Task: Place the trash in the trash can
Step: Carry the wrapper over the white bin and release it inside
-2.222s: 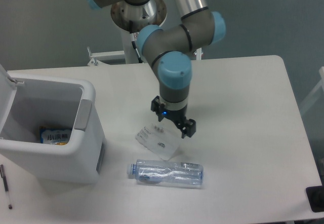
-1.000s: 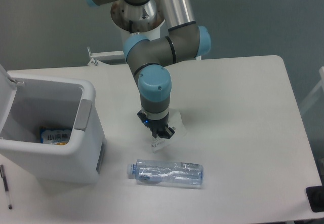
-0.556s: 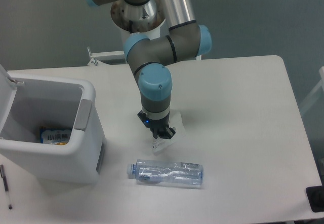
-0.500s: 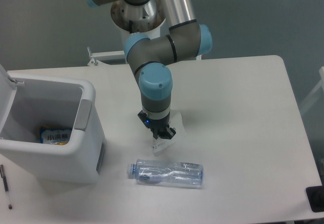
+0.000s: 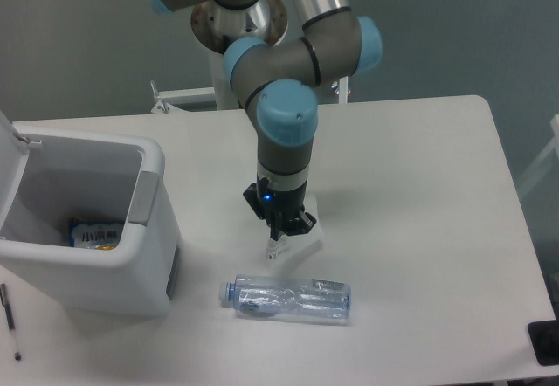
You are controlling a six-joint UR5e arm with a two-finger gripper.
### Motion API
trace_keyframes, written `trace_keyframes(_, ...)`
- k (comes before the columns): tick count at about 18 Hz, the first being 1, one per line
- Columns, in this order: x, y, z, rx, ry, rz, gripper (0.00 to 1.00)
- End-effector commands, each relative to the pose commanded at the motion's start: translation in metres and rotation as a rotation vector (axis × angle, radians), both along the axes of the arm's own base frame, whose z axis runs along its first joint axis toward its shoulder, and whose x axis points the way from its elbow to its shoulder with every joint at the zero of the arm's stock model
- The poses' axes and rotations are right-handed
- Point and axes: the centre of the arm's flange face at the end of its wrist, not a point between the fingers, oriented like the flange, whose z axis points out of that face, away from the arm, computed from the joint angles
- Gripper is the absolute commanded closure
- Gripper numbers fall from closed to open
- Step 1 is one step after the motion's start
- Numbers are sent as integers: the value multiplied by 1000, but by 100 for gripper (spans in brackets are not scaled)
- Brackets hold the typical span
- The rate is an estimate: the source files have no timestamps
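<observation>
My gripper (image 5: 286, 229) points straight down near the table's middle, shut on the small clear plastic wrapper (image 5: 293, 243), which hangs crumpled just below the fingers with its white label showing. The clear plastic bottle (image 5: 286, 298) with a pale-blue cap lies on its side on the table just in front of the gripper, cap to the left. The white trash can (image 5: 148, 255) stands at the left with its lid swung open, well left of the gripper.
A blue-and-yellow printed packet (image 5: 94, 234) lies inside the bin. A pen (image 5: 10, 320) rests at the table's front left edge. A dark object (image 5: 544, 342) sits at the front right corner. The arm's base (image 5: 236, 19) rises at the table's back.
The gripper came left onto the wrapper and shut on it; since half a second ago the arm has risen and shifted slightly right, with the wrapper crumpled in its fingers. The bottle stayed put.
</observation>
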Motion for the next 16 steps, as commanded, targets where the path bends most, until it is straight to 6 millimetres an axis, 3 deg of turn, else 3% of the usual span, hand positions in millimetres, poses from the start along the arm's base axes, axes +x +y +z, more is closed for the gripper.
trace_keyframes(3,-2,11,27,74,-20,57,100)
trace_keyframes(7,-3,21,79,182,-27,140,100)
trace_keyframes(11,9,28,149,327,-58,207,100)
trace_keyframes(16,26,38,199,422,-100,266,100)
